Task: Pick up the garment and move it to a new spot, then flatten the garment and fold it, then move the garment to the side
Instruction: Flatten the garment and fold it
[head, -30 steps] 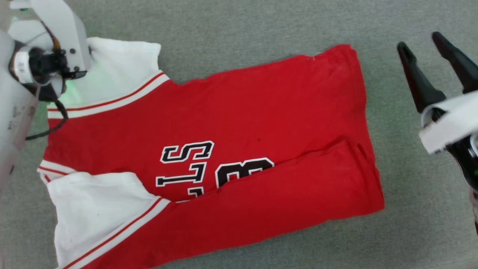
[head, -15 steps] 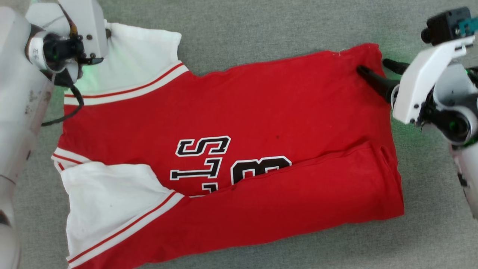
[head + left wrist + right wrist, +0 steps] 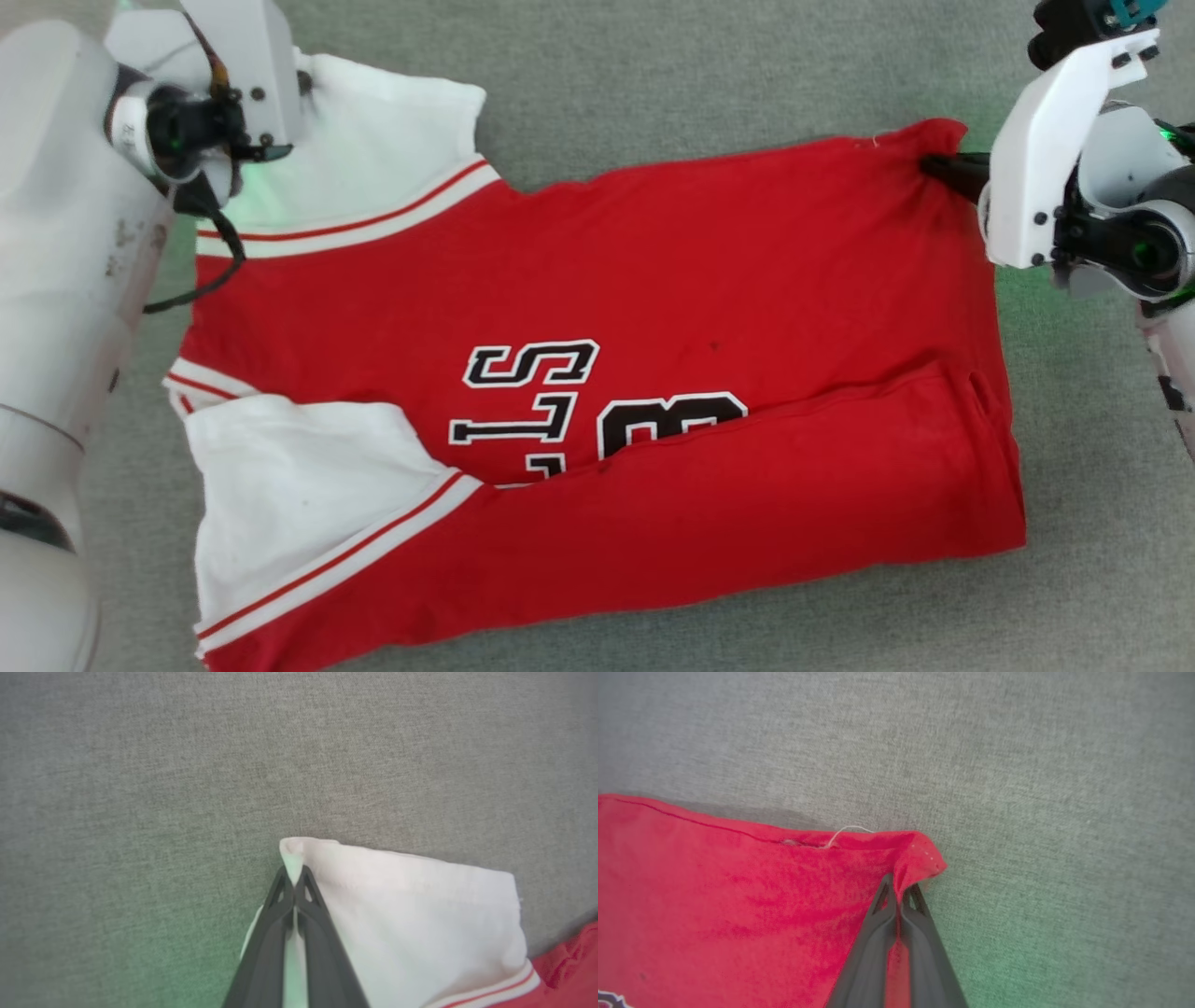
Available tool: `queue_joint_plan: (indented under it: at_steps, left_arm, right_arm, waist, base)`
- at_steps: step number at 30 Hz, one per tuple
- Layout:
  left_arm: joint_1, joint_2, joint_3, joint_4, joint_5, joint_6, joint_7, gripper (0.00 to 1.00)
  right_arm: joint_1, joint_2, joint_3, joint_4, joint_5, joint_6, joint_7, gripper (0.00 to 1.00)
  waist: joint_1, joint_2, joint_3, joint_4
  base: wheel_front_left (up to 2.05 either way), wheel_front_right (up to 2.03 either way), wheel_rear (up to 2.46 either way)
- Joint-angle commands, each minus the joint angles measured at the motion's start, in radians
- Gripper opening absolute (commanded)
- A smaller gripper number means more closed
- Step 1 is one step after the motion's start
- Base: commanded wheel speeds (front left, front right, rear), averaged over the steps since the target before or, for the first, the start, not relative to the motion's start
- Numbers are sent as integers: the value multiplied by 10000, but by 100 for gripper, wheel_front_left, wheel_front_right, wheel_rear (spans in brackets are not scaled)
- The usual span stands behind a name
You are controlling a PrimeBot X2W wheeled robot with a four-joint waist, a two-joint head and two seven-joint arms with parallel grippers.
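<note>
Right gripper (image 3: 901,891) is pinched shut on the red hem corner (image 3: 924,858) of the garment (image 3: 653,308); our left gripper (image 3: 294,877) is clamped on the tip of a white sleeve (image 3: 411,914). Between the two, the garment lies flat on the grey cloth surface (image 3: 653,75). For the fold, we judge both corners should rise together, level, the edge between them taut, then travel across the body. Its long axis runs from one gripper to the other, sleeves at the left, hem at the right.
</note>
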Motion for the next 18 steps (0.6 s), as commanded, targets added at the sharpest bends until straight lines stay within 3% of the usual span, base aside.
queue_joint_plan:
  at_steps: [1, 10, 18]
  left_arm:
    - [153, -90, 18, 85, -94, -121, -25, 0]
    - [392, 106, -17, -129, -122, -588, -325, 0]
    - [1246, 523, -147, -1329, -216, -790, -433, 0]
  right_arm:
    - [127, -170, 96, -51, 153, 4, -111, 0]
    - [984, -1374, 515, -997, 586, 4, -972, 0]
    - [2461, -2214, 599, -1825, 1023, 4, -1579, 0]
  waist:
    - [0, 0, -320, 268]
    - [0, 0, -1379, 1007]
    - [0, 0, -2488, 1641]
  base:
    - [0, 0, 0]
    - [0, 0, 0]
    - [0, 0, 0]
